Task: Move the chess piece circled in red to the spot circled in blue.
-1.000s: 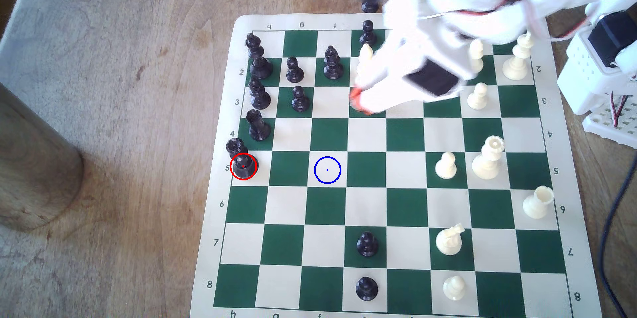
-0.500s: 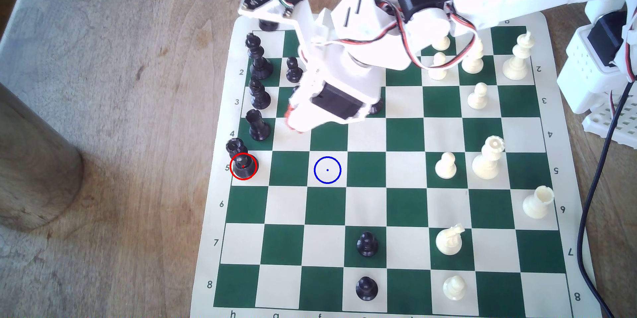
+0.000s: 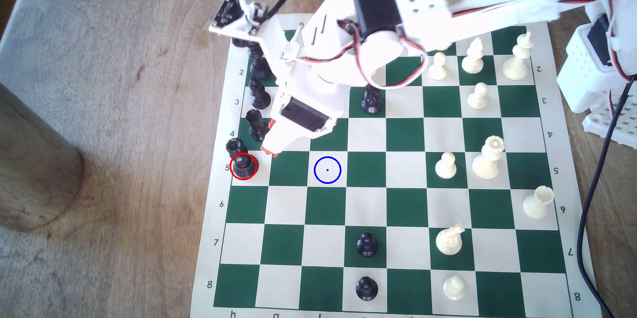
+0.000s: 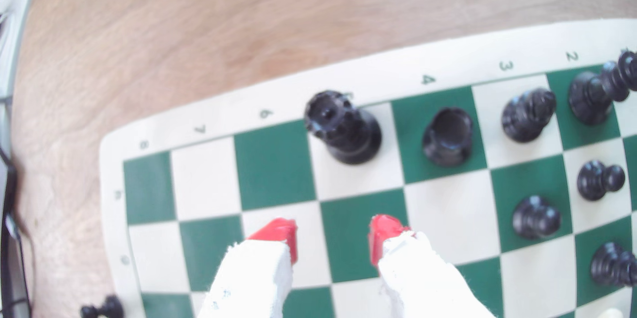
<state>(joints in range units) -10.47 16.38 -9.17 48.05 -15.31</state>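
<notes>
The red-circled black queen stands on a cream square at the board's edge, on the exterior view's left; the wrist view shows its many-pointed coronet. The blue-circled spot, a bare cream square, lies two squares toward the exterior view's right in the same row. My gripper hovers just right of the queen, apart from it. Its red-tipped fingers are spread in the wrist view, so the gripper is open and holds nothing.
A black rook stands one square beyond the queen, close to my gripper, with more black pieces along that edge. White pieces occupy the exterior view's right. Two black pawns stand nearer the front. A wooden cylinder sits off the board.
Over the last second my arm has swung from the board's far middle toward the exterior view's left and nearer, bringing the gripper close beside the queen. No piece has moved.
</notes>
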